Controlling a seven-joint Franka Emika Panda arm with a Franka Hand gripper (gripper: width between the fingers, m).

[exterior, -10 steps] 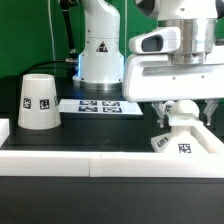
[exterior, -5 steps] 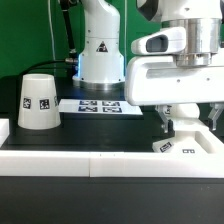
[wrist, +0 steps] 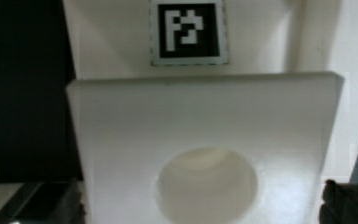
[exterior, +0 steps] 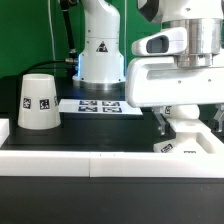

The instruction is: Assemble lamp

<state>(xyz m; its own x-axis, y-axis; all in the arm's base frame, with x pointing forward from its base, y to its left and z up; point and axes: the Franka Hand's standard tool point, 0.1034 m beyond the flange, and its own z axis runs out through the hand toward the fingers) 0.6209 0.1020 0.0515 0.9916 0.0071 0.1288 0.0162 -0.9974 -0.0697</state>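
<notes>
The flat square lamp base (exterior: 183,148) lies low at the exterior view's right, just behind the white front wall, with tags on its side. My gripper (exterior: 187,125) stands over it, one dark finger (exterior: 160,122) on each side. In the wrist view the base (wrist: 140,120) fills the span between the fingers (wrist: 43,200), with a tag at its far end and a round pale hump (wrist: 211,185) in its middle. I cannot tell whether that hump is the bulb. My gripper (wrist: 194,200) is wide open. The tapered shade (exterior: 38,101) stands mouth down at the left.
The marker board (exterior: 95,105) lies flat behind the shade, in front of the robot's white pedestal (exterior: 100,50). A white wall (exterior: 100,160) runs along the front of the black table, with a raised end (exterior: 4,128) at the left.
My gripper has moved across at the same height. The base was tilted and higher; now it lies flatter and lower behind the front wall. The shade has not moved.
</notes>
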